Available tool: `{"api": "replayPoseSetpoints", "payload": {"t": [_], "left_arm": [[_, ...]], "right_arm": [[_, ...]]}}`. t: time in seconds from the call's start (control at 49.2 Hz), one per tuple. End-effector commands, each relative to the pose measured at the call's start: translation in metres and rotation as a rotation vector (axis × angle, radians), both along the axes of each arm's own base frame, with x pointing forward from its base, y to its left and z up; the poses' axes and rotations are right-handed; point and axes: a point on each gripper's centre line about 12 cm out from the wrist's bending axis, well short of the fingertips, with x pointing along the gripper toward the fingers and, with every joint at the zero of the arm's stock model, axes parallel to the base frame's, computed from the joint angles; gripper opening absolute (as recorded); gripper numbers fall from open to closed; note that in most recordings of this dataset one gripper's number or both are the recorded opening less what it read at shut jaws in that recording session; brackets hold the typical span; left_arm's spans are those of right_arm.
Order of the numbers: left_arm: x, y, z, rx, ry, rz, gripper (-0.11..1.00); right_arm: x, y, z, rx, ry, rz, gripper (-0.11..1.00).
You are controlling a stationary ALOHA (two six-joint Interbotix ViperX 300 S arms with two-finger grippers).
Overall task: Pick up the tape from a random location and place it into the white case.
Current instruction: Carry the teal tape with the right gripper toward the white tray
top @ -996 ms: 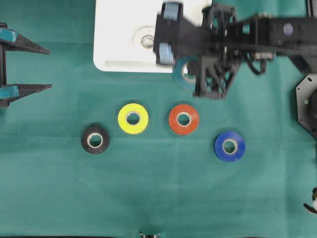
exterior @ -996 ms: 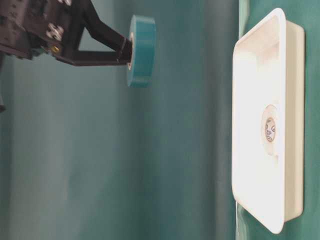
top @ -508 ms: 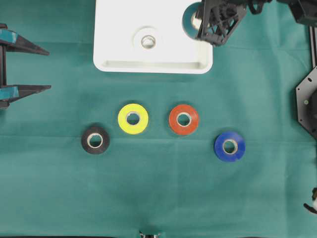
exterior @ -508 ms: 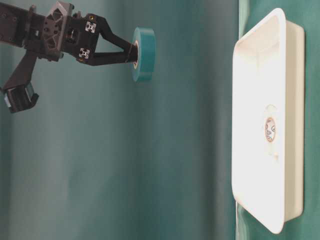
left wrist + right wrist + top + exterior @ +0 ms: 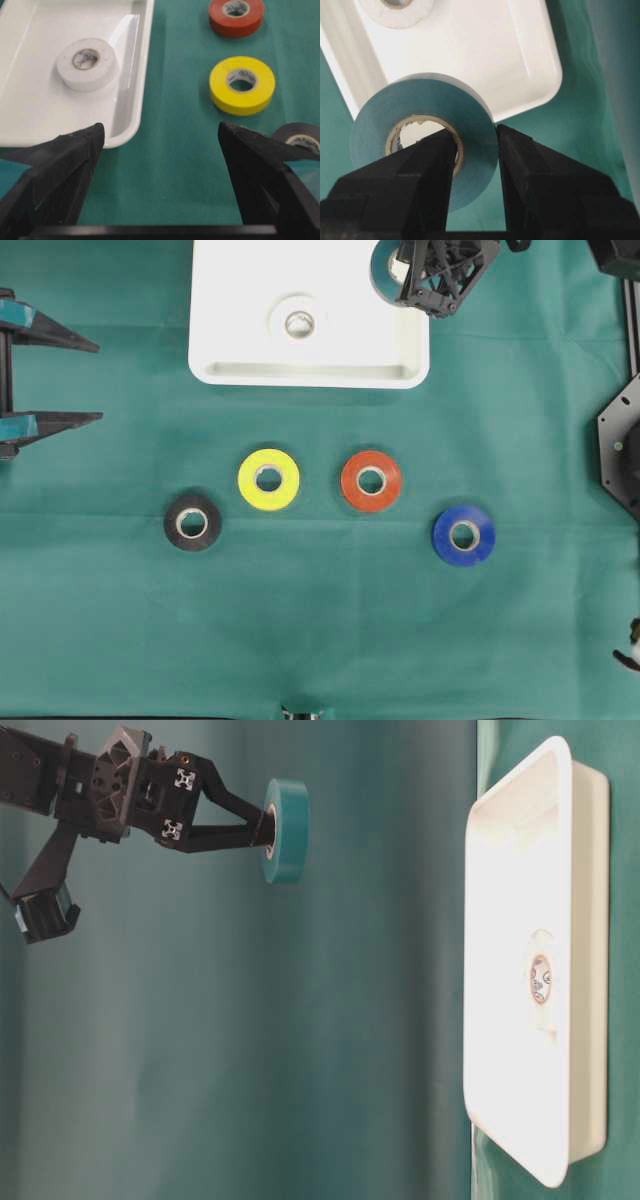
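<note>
Swung right gripper, clamped on the teal tape, from beside the white case to over its near-right part; release next, probably; left gripper spread, idle.

Looks like a robotics lab bench: flat green cloth tabletop and backdrop, black skeletal robot arm, sparse staged props only — glossy yellow tape roll, orange-red tape roll, shallow white plastic tray.
</note>
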Motion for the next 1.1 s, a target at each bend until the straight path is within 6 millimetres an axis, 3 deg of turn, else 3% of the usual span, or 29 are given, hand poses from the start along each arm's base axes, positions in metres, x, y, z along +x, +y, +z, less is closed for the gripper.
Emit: {"api": "replayPoseSetpoints", "payload": {"t": [0.0, 0.508, 1.077], "left_arm": [[0.002, 0.001, 0.004, 0.0, -0.012, 0.003, 0.96], [0.002, 0.001, 0.005, 0.0, -0.012, 0.003, 0.96], [0.002, 0.001, 0.005, 0.0, -0.011, 0.003, 0.96]], "right_arm": [[0.001, -0.001, 0.012, -0.021, -0.053, 0.006, 0.27], [0.032, -0.017, 0.006, -0.041, -0.082, 0.025, 0.27], [0.03, -0.021, 0.003, -0.038, -0.073, 0.014, 0.27]]}}
